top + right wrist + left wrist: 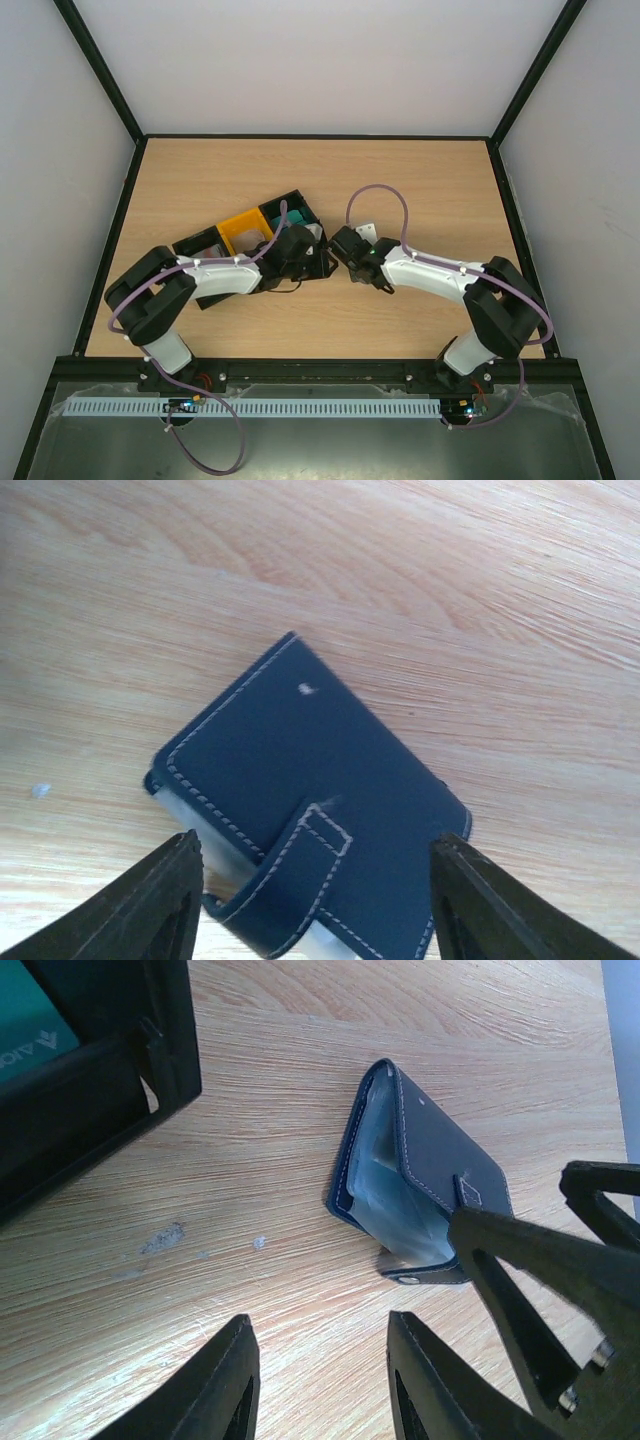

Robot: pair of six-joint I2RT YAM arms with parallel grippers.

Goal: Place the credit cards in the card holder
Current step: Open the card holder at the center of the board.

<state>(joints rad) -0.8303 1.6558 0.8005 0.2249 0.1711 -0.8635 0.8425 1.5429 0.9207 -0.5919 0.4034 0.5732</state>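
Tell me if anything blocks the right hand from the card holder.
Nothing visible does. The card holder lies on the bare table directly below the right hand, framed by its two spread fingers, with no other object between them.

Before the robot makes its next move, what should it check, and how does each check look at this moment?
1. Wallet lying on the table within reach: ok.
2. Wallet opened to take cards: not ok, it lies folded with its cover up.
3. Strap snapped shut: cannot tell.
4. Right gripper open, with a finger on either side of the wallet: ok.
5. Left gripper open and empty: ok.
6. A card ready to go in: not ok, neither gripper holds one; a teal card sits in the tray.
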